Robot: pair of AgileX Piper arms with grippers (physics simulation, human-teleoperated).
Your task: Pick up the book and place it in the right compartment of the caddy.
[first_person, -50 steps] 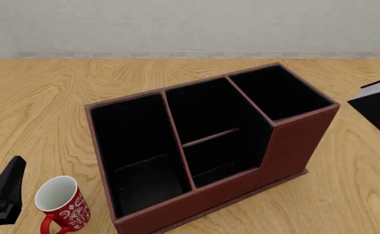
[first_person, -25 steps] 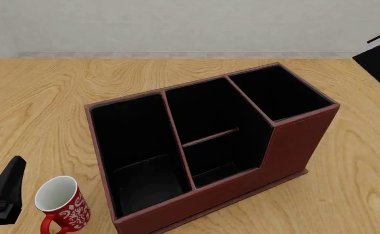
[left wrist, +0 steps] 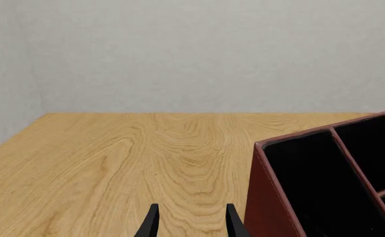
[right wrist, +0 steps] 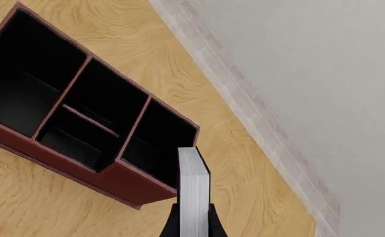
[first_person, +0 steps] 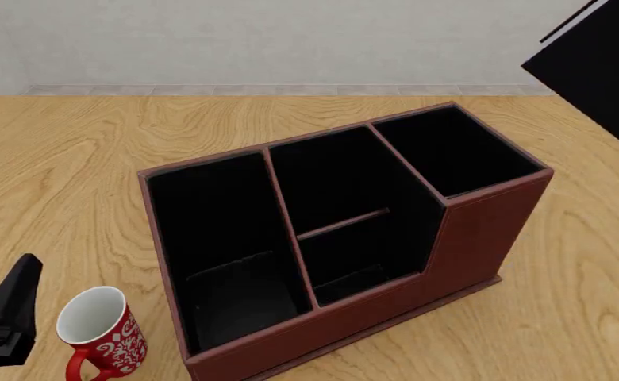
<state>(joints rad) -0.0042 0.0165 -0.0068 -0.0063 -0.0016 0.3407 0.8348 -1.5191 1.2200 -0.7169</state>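
Observation:
The dark red-brown caddy [first_person: 468, 230] stands mid-table, and its narrow right compartment [first_person: 452, 151] holds nothing. In the front view the black book [first_person: 597, 63] hangs in the air past the caddy's right end, above the table. The right wrist view shows the book's white page block [right wrist: 194, 190] edge-on, with my right gripper [right wrist: 192, 223] shut on it, high over the caddy [right wrist: 60, 153] and near its right compartment [right wrist: 156, 145]. My left gripper [left wrist: 191, 224] is open and holds nothing, low beside the caddy's left wall [left wrist: 268, 197]. It shows at the near left in the front view [first_person: 8, 313].
A red-and-white patterned mug [first_person: 100, 332] stands next to my left gripper, in front of the caddy's left corner. Bare wooden table [first_person: 66, 159] runs back to a pale wall. The caddy's wide left section [first_person: 220, 238] and divided middle section [first_person: 341, 214] hold nothing.
The book has risen from near the table at the right edge to high in the air and moved a little left. The left arm, mug and caddy have not moved.

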